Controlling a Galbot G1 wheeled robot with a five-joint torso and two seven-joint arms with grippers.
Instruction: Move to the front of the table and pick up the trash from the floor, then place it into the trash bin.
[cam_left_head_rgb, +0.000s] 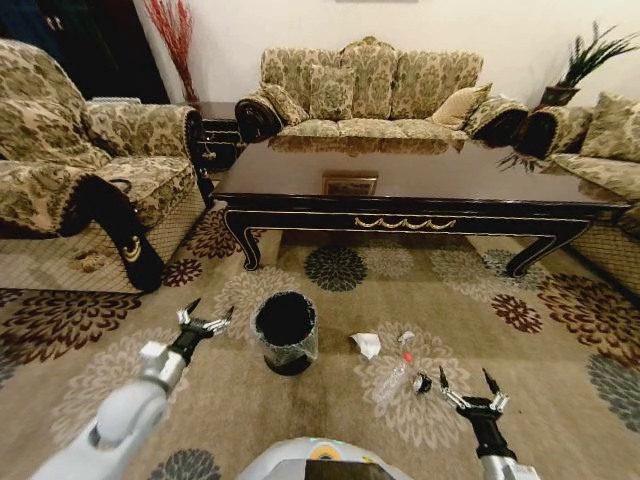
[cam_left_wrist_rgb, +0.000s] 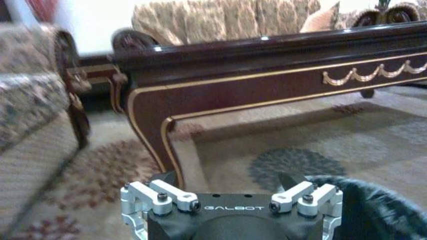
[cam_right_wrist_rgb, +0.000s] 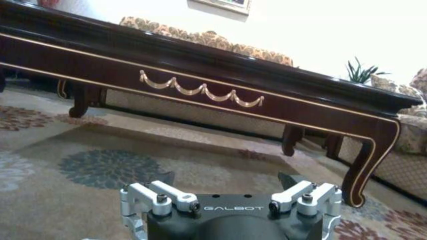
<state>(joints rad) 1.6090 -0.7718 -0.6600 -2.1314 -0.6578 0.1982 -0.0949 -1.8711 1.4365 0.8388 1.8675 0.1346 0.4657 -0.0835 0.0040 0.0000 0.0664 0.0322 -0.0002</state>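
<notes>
The long dark table stands across the patterned carpet floor ahead of me. In front of it sits the small round trash bin, black inside. To its right lies the trash: a crumpled white paper, a clear bottle with a red bit, and a tiny black piece. My left gripper hovers open just left of the bin. Just right of the black piece, my right gripper is open and empty. The left wrist view shows the open left gripper, the bin's rim and a table leg.
A patterned armchair stands to the left, a sofa behind the table, and another sofa to the right. A small dark side table sits in the back left corner. Open carpet lies between the table and me.
</notes>
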